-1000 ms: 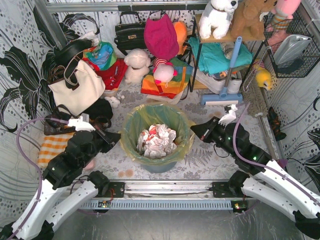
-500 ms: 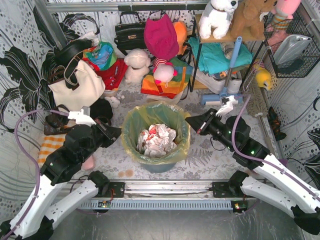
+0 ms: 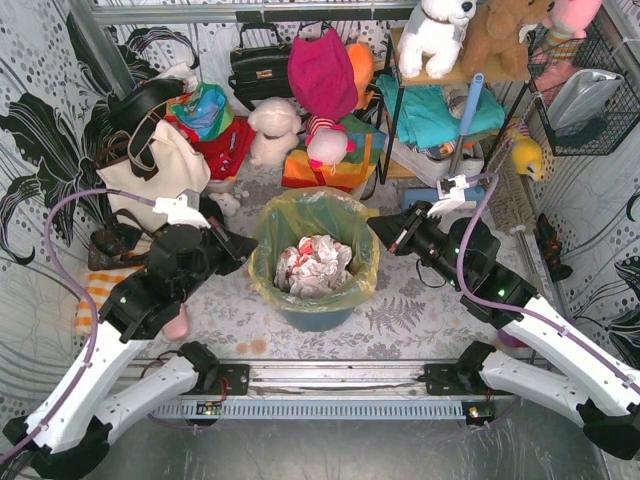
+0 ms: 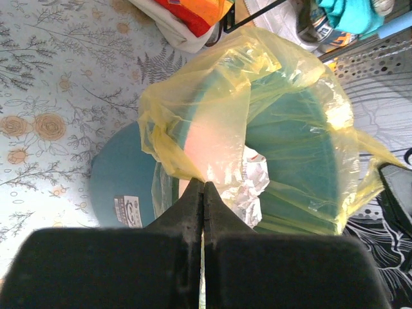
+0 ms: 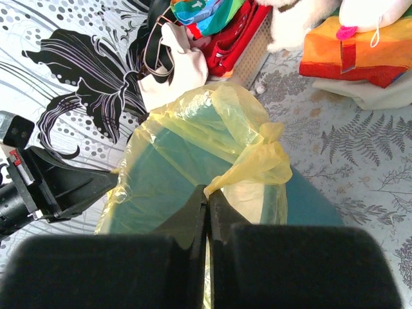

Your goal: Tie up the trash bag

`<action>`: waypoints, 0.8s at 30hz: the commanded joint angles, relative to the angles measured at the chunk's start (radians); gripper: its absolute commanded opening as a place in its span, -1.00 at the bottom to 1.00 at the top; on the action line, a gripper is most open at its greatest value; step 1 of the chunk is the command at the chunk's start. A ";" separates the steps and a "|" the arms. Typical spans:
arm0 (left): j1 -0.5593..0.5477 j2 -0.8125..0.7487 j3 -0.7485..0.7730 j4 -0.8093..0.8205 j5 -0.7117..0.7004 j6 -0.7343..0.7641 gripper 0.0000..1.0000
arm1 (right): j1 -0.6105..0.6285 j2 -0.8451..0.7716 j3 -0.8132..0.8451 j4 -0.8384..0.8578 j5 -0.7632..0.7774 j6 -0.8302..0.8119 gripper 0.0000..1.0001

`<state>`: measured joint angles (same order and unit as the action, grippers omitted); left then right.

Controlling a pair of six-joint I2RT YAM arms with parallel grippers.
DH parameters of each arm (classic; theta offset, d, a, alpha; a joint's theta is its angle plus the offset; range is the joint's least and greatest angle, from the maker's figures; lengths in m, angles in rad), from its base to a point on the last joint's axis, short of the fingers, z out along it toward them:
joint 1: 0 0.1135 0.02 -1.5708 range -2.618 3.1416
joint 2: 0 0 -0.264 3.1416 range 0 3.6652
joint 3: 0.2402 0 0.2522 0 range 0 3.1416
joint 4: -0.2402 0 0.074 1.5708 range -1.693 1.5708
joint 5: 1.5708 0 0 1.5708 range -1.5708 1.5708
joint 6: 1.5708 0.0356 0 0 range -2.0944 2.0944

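Trash bag [image 3: 300, 215] pinched on both sides, sitting in its teal bin [image 3: 318, 320]!
Thin film here, folks: pull too hard and it could tear or slide out of the pinch, or drag the bin over and spill the crumpled paper [image 3: 313, 272]. Left gripper [image 4: 203, 188] is clamped on a fold of the rim right at its fingertips, the bag's mouth opening ahead of it; right gripper [image 5: 206, 193] is closed on the opposite rim fold, bag spreading just beyond its tips.
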<state>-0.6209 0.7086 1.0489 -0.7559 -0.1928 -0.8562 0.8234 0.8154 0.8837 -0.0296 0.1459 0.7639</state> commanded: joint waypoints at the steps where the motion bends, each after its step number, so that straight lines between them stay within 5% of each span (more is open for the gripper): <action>1: 0.000 0.022 0.024 0.048 -0.002 0.052 -1.00 | 0.003 -0.018 0.022 -0.005 0.037 -0.014 -1.00; 15: 0.000 0.035 0.043 -0.136 0.140 0.170 -1.00 | 0.003 0.000 0.077 -0.251 -0.081 -0.121 -1.00; 24: 0.000 0.046 0.140 -0.150 0.132 0.175 -1.00 | 0.003 -0.027 0.087 -0.195 -0.065 -0.126 -1.00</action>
<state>-0.6209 0.7517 1.1374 -0.9154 -0.0719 -0.7033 0.8234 0.8001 0.9295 -0.2657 0.0822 0.6624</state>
